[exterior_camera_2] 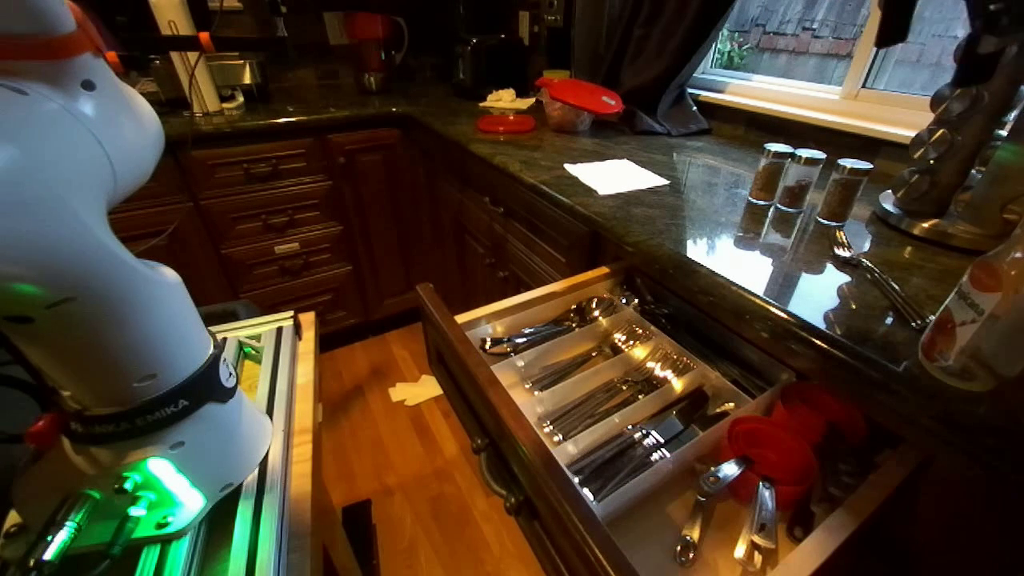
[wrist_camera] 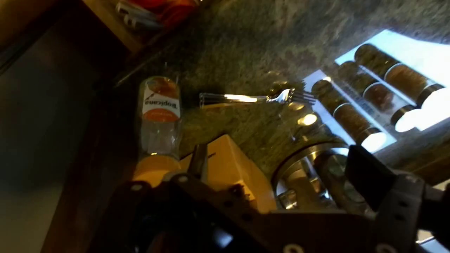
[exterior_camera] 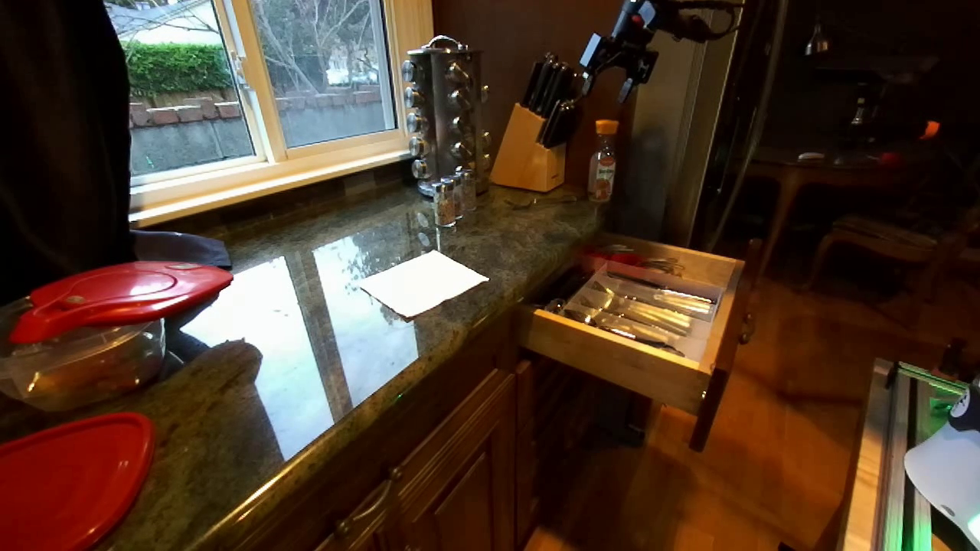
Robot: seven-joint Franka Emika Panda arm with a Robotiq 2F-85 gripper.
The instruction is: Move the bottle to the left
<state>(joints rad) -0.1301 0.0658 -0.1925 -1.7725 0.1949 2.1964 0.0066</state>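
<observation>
The orange-capped bottle point(exterior_camera: 602, 168) stands upright at the far right end of the table point(exterior_camera: 509, 229), just right of the knife block point(exterior_camera: 528, 149) in an exterior view. The hand point(exterior_camera: 606, 86) hangs higher than the bottle, its fingers point(wrist_camera: 369, 175) spread wide. A fork point(wrist_camera: 253, 98) lies between the bottle and three spice jars point(exterior_camera: 458, 197), which stand near the foot of the metal spice rack point(exterior_camera: 435, 107), left of the block. Nearer, white paper point(exterior_camera: 425, 283) lies flat; right of it, a pulled-out drawer point(exterior_camera: 612, 360) holds cutlery point(exterior_camera: 651, 310).
</observation>
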